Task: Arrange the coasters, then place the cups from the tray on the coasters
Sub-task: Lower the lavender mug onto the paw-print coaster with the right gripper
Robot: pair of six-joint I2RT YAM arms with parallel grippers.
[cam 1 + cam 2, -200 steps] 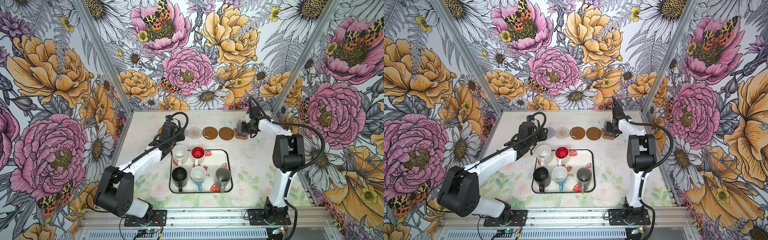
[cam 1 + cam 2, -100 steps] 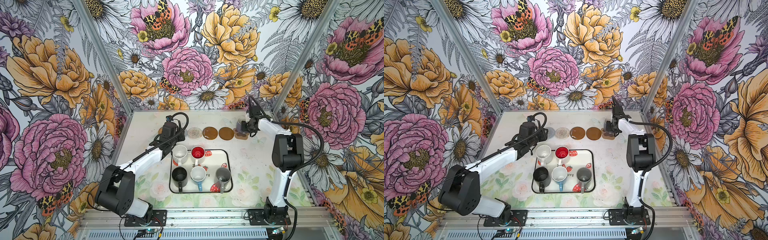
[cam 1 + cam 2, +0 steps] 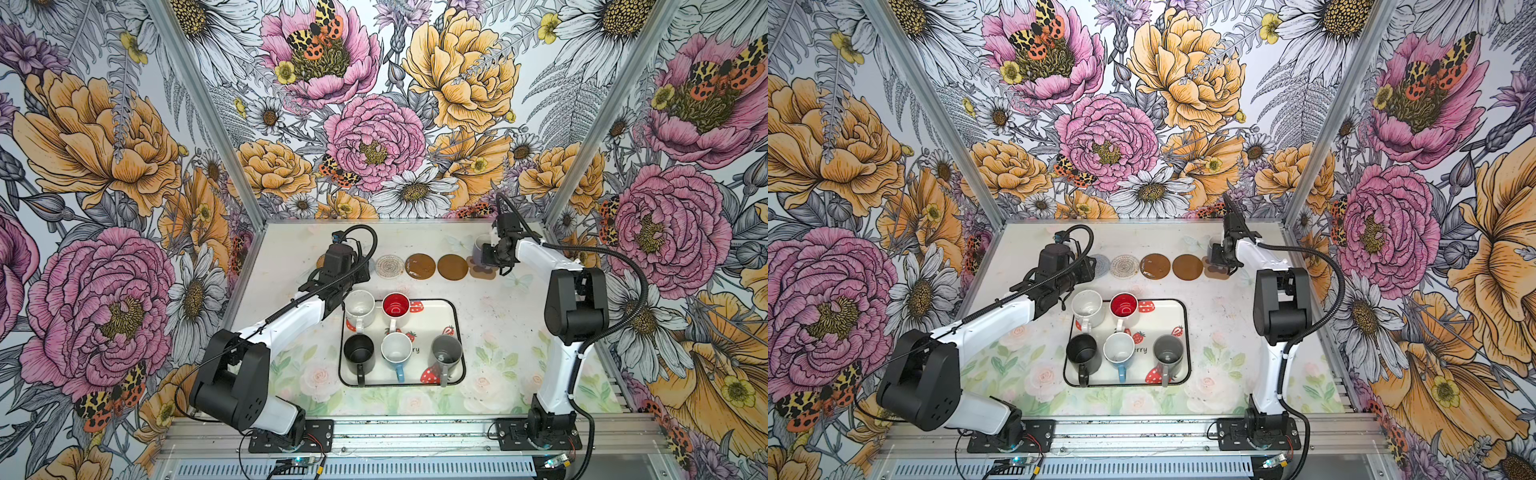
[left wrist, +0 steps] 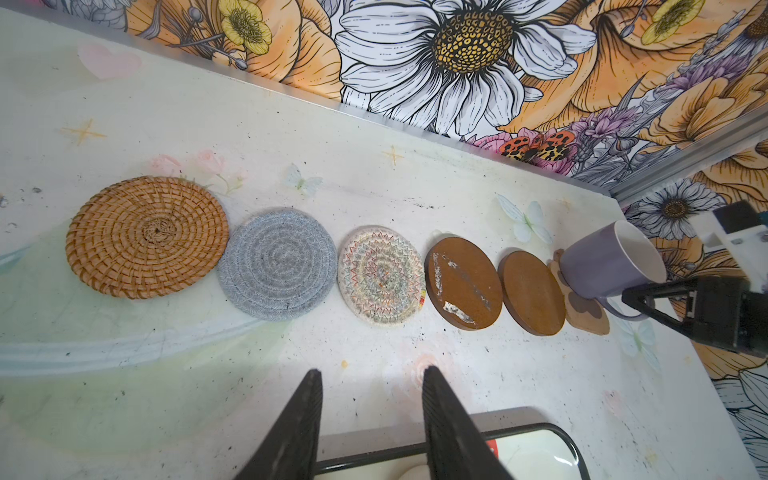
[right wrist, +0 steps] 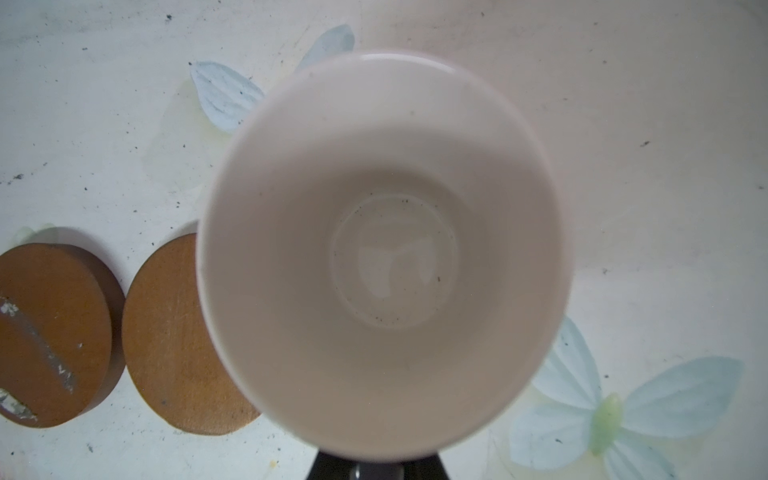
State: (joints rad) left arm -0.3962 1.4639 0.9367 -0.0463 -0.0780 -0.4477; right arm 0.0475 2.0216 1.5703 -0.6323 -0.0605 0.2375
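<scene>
Lavender mug (image 4: 602, 266) is leaning over the paw-shaped coaster (image 4: 588, 318), and my right fingers (image 4: 650, 291) are clenching its handle. My left fingers (image 4: 299, 424) are hanging parted and empty.

Left arm stretched toward the table's (image 3: 519, 332) far edge, left of middle; left gripper (image 4: 372, 370) jaws parted, empty. Right arm reaches the far-right corner; right gripper (image 3: 489, 261) clamped on the lavender mug (image 4: 602, 266) handle.

Pale floral tabletop (image 3: 498, 316): six coasters (image 4: 463, 282) are laid in a row twd 12 o'clock; strawberry-print tray (image 3: 434, 318) is set approx. centre, twd 6.
</scene>
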